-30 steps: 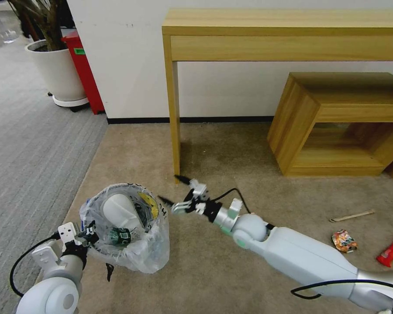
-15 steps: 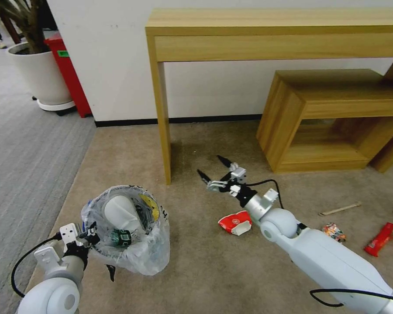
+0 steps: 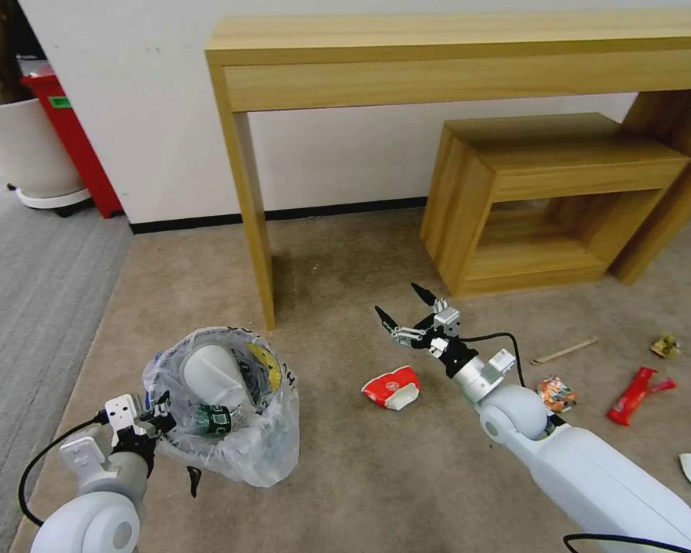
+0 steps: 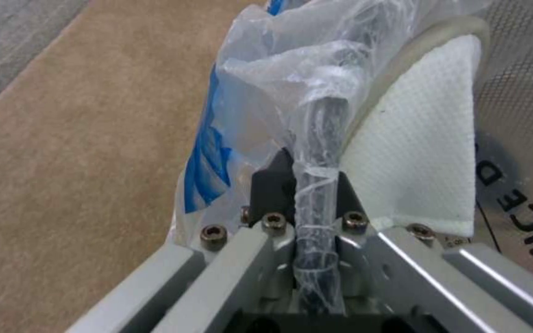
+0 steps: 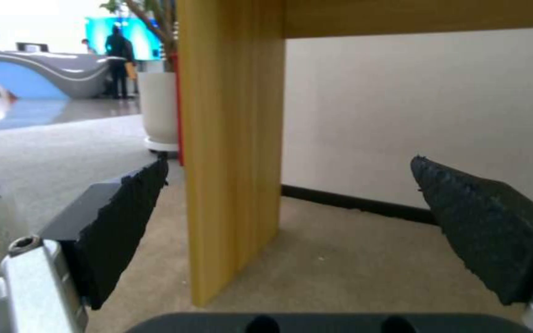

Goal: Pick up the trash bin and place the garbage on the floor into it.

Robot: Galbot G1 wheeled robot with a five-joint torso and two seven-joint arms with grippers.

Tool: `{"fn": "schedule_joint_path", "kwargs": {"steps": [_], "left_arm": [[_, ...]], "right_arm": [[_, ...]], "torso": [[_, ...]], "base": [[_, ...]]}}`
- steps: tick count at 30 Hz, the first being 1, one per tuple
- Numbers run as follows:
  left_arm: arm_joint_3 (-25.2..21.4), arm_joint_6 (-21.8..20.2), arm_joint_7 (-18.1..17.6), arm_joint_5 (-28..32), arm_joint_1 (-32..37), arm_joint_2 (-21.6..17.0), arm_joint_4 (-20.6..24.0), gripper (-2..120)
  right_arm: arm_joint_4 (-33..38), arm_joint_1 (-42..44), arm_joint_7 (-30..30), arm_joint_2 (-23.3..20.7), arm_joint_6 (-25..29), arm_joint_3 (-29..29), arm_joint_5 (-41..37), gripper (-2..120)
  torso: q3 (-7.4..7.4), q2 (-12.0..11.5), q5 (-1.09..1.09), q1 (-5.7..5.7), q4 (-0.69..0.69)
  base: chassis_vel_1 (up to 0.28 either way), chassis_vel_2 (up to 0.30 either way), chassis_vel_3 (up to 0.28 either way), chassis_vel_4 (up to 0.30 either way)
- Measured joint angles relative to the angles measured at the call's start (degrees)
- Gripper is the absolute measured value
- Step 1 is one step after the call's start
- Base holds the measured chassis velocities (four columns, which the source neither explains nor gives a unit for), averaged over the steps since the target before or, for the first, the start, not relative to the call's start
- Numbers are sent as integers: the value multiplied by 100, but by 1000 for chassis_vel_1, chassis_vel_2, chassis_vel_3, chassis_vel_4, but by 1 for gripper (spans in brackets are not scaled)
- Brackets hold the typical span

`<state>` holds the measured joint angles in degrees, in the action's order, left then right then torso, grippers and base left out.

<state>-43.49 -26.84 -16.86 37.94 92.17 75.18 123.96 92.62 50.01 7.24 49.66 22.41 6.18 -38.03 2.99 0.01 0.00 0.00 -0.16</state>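
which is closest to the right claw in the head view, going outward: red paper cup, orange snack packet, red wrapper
From the right claw:
1. red paper cup, on the carpet just below it.
2. orange snack packet, beyond the forearm on its right.
3. red wrapper, farther right.

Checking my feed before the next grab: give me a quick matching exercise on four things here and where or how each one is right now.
Things:
1. trash bin
2. red-white paper cup
3. right gripper
4. red wrapper

States:
A. open, held above the carpet beyond the cup
B. lying on its side on the beige floor
C. rim clamped by the left gripper, a white slipper inside
D. flat on the carpet, out on the robot's right

Pairs: 1-C, 2-B, 3-A, 4-D
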Motion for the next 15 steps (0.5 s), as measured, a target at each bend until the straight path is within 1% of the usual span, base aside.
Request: {"fn": "schedule_joint_path", "kwargs": {"steps": [9, 15], "left_arm": [[-6, 36, 6, 4, 5, 11, 0, 0], [-10, 43, 12, 4, 6, -6, -5, 0]], "right_arm": [[-42, 116, -267, 50, -16, -40, 184, 100], [-54, 183, -287, 65, -17, -90, 230, 100]], "torso": [[0, 0, 0, 0, 0], [0, 0, 0, 0, 0]], "base": [[-42, -45, -51, -46], [-23, -20, -22, -23]]}}
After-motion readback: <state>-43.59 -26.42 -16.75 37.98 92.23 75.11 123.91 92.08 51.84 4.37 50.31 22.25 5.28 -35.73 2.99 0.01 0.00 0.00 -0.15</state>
